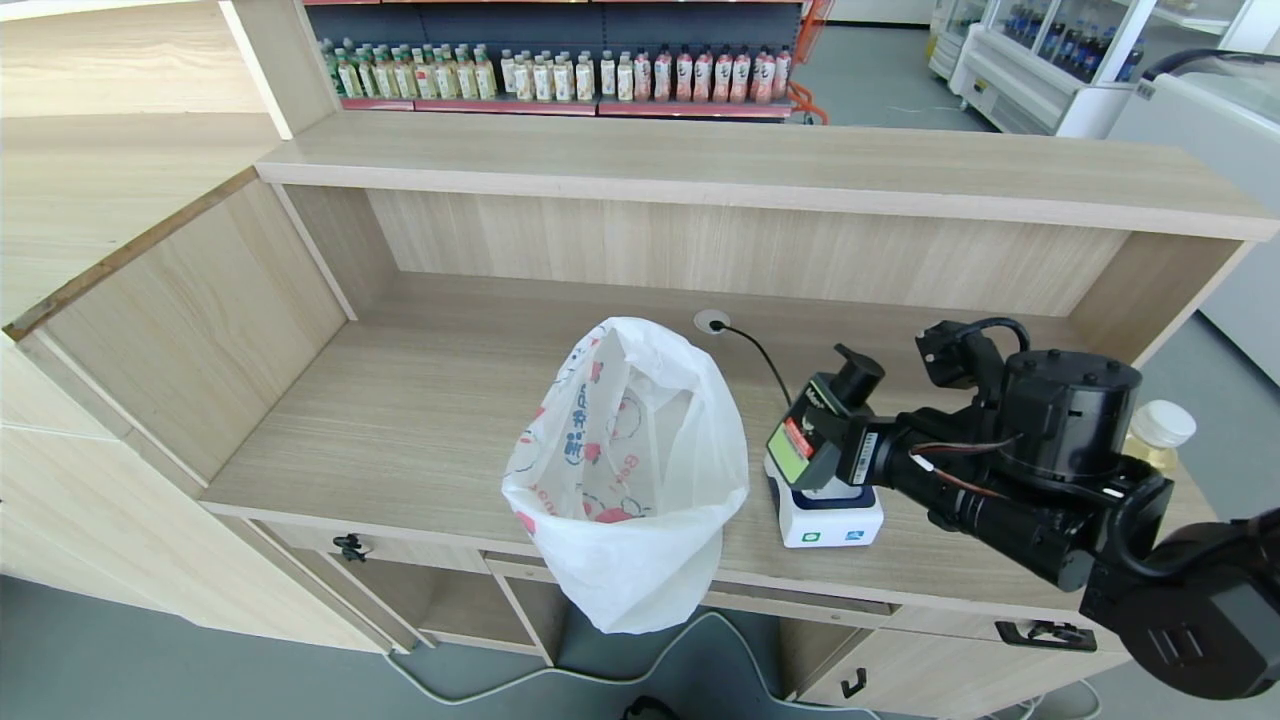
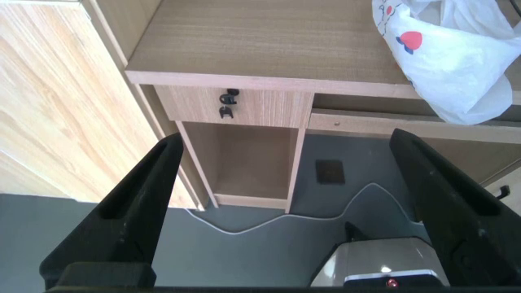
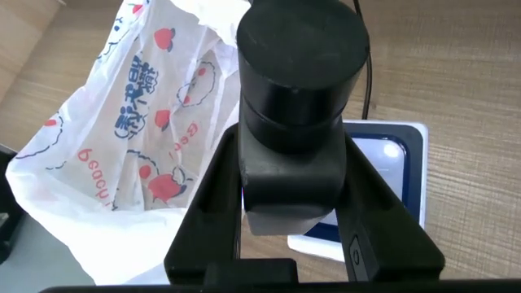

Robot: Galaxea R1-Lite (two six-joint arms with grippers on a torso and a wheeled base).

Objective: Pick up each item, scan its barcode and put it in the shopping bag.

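Note:
My right gripper [image 1: 818, 432] is shut on a dark bottle [image 1: 806, 437] with a round black cap and a green and red label. It holds the bottle tilted just above the white barcode scanner [image 1: 829, 517], which stands on the wooden counter [image 1: 420, 420]. In the right wrist view the bottle [image 3: 297, 89] sits between the fingers [image 3: 213, 195], with the scanner [image 3: 393, 155] under it. The white printed shopping bag [image 1: 628, 470] stands open to the left of the scanner, hanging over the counter's front edge. My left gripper [image 2: 285, 146] hangs open and empty in front of the counter, above its top.
A pale bottle with a white cap [image 1: 1158, 432] stands on the counter behind my right arm. The scanner's black cable [image 1: 760, 362] runs to a hole at the back. A raised ledge [image 1: 700, 160] and side walls enclose the counter. A cupboard recess [image 2: 244, 163] lies beneath.

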